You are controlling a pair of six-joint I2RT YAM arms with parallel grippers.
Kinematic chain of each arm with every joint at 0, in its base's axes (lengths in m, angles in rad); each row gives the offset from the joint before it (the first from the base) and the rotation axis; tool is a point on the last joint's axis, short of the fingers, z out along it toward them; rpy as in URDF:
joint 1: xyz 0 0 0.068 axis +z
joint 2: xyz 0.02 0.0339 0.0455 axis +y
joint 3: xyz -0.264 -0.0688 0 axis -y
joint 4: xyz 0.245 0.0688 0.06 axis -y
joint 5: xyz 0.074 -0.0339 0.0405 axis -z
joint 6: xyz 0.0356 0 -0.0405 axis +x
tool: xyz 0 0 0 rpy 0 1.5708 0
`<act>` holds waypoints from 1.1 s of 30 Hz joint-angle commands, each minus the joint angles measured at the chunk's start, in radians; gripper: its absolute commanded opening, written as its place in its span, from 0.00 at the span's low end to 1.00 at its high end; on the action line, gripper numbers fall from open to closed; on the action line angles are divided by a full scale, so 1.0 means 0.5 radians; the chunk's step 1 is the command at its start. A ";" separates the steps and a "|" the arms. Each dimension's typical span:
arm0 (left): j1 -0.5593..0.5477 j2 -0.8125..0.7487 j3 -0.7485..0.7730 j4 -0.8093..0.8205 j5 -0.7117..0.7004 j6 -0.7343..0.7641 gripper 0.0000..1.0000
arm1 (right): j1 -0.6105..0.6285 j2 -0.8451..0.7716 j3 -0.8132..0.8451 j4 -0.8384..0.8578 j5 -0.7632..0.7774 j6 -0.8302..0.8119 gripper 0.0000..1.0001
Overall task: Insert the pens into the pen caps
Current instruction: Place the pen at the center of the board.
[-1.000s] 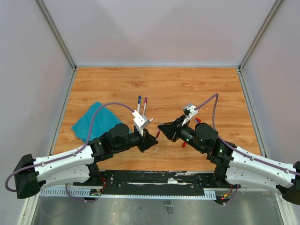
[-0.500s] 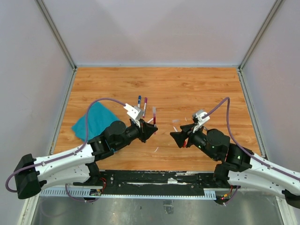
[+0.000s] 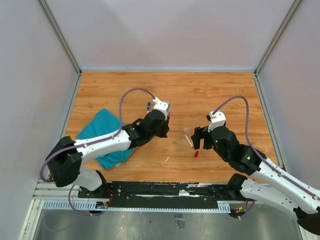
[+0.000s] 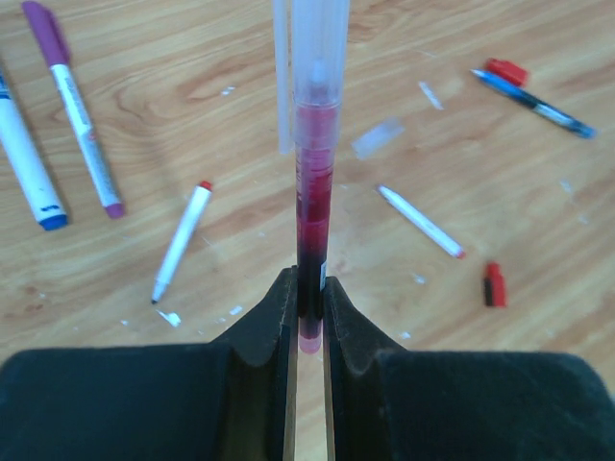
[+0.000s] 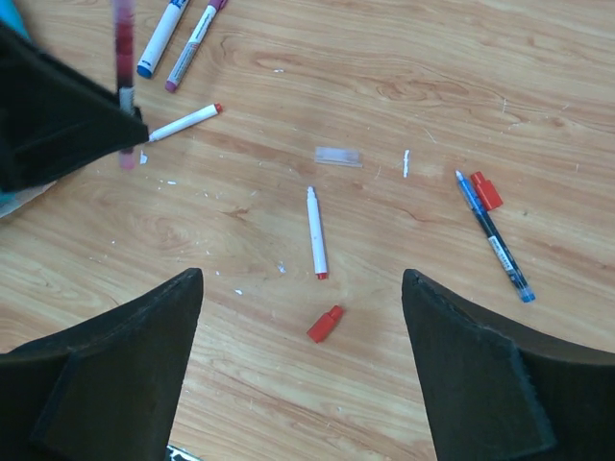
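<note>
1. Six pens: five lie on the wooden table (image 5: 538, 86), namely a blue-capped pen (image 5: 160, 27), a purple-capped pen (image 5: 197, 34), two bare white pens (image 5: 183, 123) and a slim blue pen (image 5: 492, 235).
2. Three loose caps: a red cap (image 5: 325, 324), a second red cap (image 5: 485, 190) beside the slim blue pen, and a clear cap (image 5: 338, 156).
3. The left gripper (image 4: 307, 298) pinches the sixth, a dark-red pen (image 4: 313, 163).
4. The right gripper (image 5: 300, 288) is spread wide above the table's middle, holding nothing.
</note>
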State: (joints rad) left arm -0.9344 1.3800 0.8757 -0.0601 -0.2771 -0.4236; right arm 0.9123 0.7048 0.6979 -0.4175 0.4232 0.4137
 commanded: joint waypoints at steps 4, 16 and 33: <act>0.227 0.469 0.466 -0.407 -0.022 0.089 0.01 | -0.067 -0.132 -0.113 -0.078 -0.179 0.160 0.97; 0.504 1.047 0.980 -0.681 0.095 0.172 0.01 | -0.066 -0.208 -0.208 -0.127 -0.226 0.251 0.99; 0.596 1.367 1.309 -0.822 0.131 0.109 0.06 | -0.067 -0.211 -0.200 -0.153 -0.266 0.246 0.99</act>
State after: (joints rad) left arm -0.6373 2.0327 1.4864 -0.4389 -0.2199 -0.3645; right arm 0.8871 0.6018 0.5915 -0.4778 0.3016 0.5354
